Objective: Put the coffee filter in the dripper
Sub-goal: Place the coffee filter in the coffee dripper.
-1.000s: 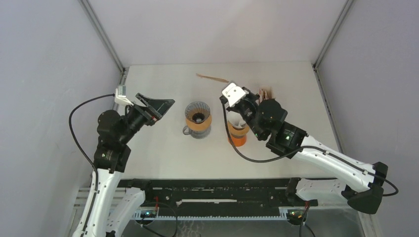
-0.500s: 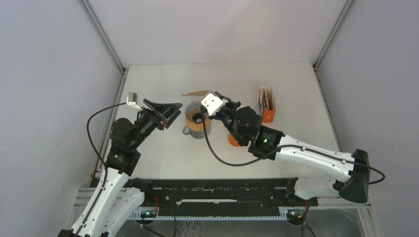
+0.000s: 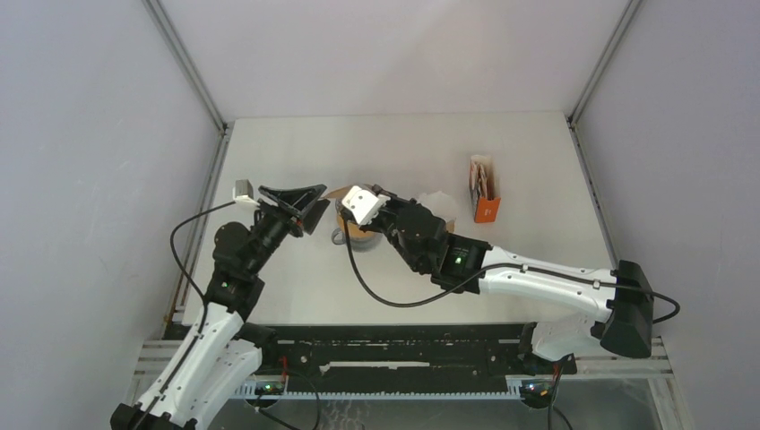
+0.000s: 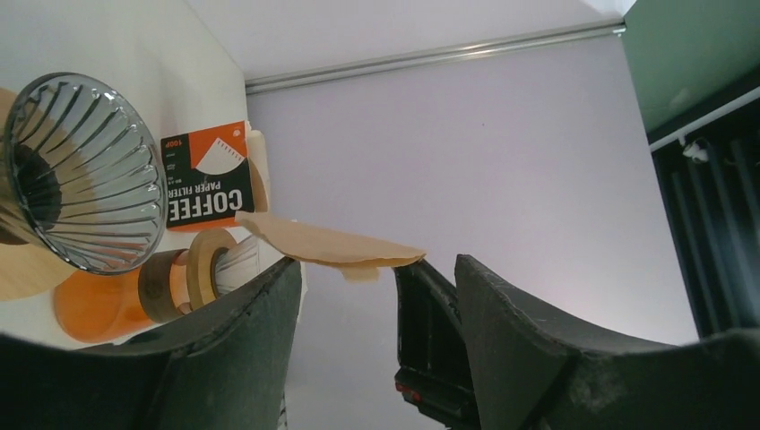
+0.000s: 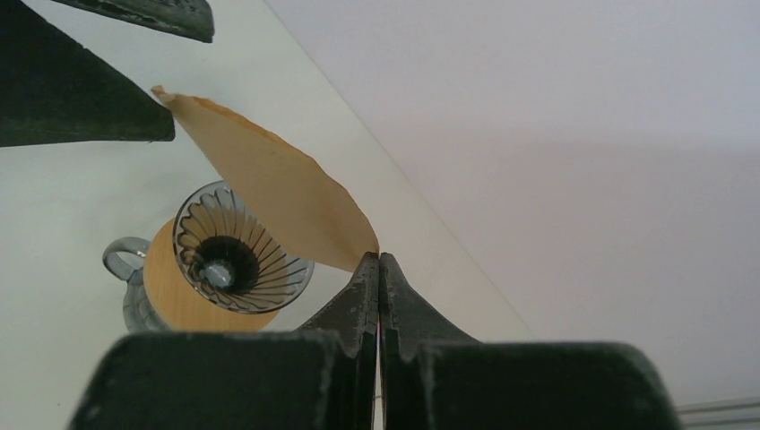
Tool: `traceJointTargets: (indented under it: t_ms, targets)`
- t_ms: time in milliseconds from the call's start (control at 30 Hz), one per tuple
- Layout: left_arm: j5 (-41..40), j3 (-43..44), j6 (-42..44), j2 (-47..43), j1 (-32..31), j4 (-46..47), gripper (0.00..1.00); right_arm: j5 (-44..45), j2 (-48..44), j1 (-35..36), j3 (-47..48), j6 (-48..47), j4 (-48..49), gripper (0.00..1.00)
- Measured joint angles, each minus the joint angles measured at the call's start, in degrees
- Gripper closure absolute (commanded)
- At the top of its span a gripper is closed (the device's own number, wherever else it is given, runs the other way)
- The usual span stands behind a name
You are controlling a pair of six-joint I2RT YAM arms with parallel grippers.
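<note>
The coffee filter (image 5: 269, 184) is pinched at one edge by the right gripper (image 5: 377, 258), whose fingers are pressed together on the paper. The brown paper is held folded flat in the air above the dripper (image 5: 235, 262), and its far corner is stretched toward the left gripper (image 4: 376, 265). The left fingers (image 4: 233, 349) are spread, and that corner of the filter is seen in the gap between them, close against one finger. Whether it is touched cannot be told. The ribbed glass dripper, fitted with a wooden collar, is set on the table (image 3: 538, 161), below and just beside both pairs of fingertips. A filter box (image 4: 206, 179) is stood beyond the dripper, well apart from the fingers.
</note>
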Motion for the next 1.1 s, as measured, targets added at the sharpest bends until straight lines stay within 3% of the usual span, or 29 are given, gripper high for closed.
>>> traceJointTargets:
  t_ms: [233, 367, 767, 1100]
  targets:
    - [-1.7, -2.9, -4.3, 1.0, 0.0, 2.7, 0.40, 0.8, 1.7, 0.8, 0.0, 0.8, -1.2, 1.00]
    - [-2.1, -3.4, -5.5, 1.3, 0.0, 3.3, 0.49, 0.9, 1.9, 1.1, 0.0, 1.2, -1.2, 1.00]
    - [-3.1, -4.3, -6.5, 3.0, 0.0, 5.0, 0.65, 0.9, 2.1, 1.5, 0.0, 1.3, -1.2, 1.00]
    - [-3.7, -6.5, -7.0, 2.1, 0.0, 5.4, 0.87, 0.9, 3.1, 1.4, 0.0, 1.3, -0.9, 1.00]
